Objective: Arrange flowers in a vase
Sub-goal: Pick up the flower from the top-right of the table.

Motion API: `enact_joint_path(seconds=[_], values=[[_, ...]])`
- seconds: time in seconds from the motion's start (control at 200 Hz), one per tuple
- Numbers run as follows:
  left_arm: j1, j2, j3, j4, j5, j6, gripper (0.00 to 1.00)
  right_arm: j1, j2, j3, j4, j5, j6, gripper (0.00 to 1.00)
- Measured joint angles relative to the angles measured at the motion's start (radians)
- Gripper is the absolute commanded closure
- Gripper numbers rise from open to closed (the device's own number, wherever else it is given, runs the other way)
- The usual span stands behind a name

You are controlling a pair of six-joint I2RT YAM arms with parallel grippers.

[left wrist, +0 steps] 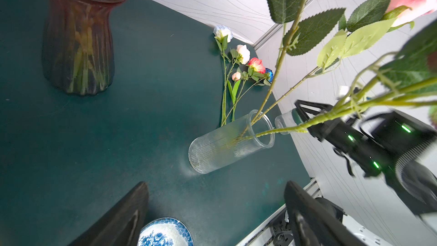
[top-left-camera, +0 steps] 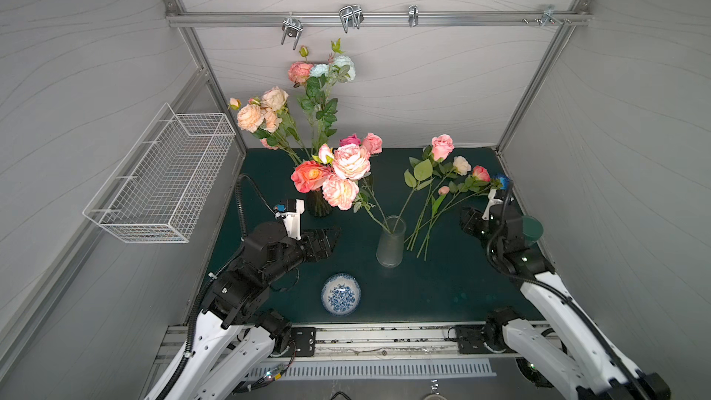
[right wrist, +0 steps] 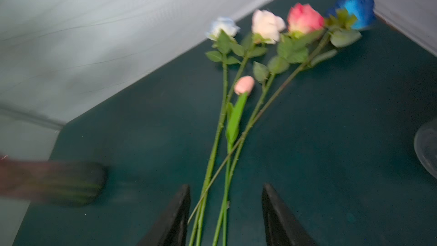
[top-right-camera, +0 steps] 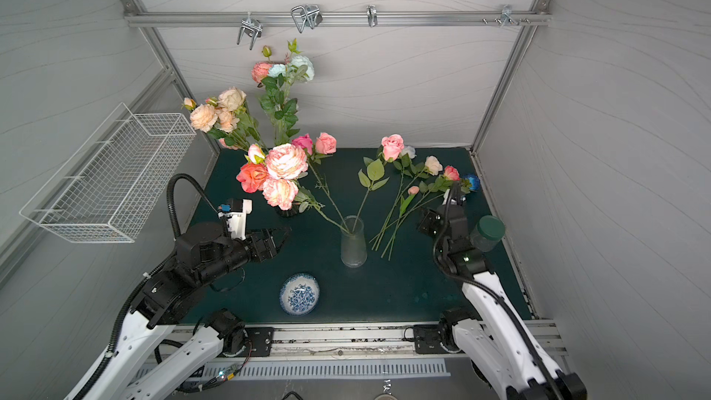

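Roses (top-left-camera: 442, 202) lie loose on the green desk (top-left-camera: 442, 294), just right of the clear vase (top-left-camera: 391, 242). Their heads fan toward the far right corner and their stem ends sit close together beside the vase's base. The right wrist view, though blurred, shows five of them: pale blue, cream, coral, a deep blue head (right wrist: 357, 10) and a small pink bud (right wrist: 244, 84).

The right gripper (right wrist: 227, 214) is well above the desk, to the right of the stems. Its jaws stand apart with the stems on the desk beyond them, so nothing is clamped.

The clear vase stands upright near the middle of the desk. It holds a few leafy stems with pink heads (top-left-camera: 442, 146), which lean apart.

The left gripper (left wrist: 212, 218) hangs spread wide and empty above bare desk, left of the clear vase. It sits between the dark vase (top-left-camera: 318, 203) and the bowl (top-left-camera: 341, 294).

The dark vase, at the left rear, is packed with a tall bouquet (top-left-camera: 338, 171) of peach, coral, pink and pale blue blooms.

The blue-patterned bowl sits near the front edge. A green-lidded jar (top-right-camera: 488, 232) stands at the right edge, next to the right arm. A white wire basket (top-left-camera: 161, 178) hangs on the left wall.
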Motion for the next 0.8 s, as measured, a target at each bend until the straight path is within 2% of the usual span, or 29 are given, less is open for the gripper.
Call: enact_joint_path(seconds=[0.095,0.2,0.3,0.58,0.8], values=[[0.000,-0.014,-0.016,-0.004,-0.010,-0.002,0.08,-0.102,0.264,0.063,0.040,-0.083,0.063,0.59],[0.000,-0.029,-0.034,-0.012,-0.015,-0.006,0.08,-0.123,0.513,0.163,0.058,-0.124,0.089,0.55],[0.000,-0.036,-0.038,-0.027,-0.015,-0.008,0.08,-0.135,0.670,0.255,0.069,-0.137,0.098,0.54],[0.000,-0.066,-0.038,-0.047,-0.015,-0.008,0.08,-0.174,0.822,0.395,0.106,-0.145,0.129,0.61],[0.000,-0.064,-0.038,-0.048,-0.015,-0.007,0.08,-0.188,0.871,0.408,0.125,-0.142,0.156,0.66]])
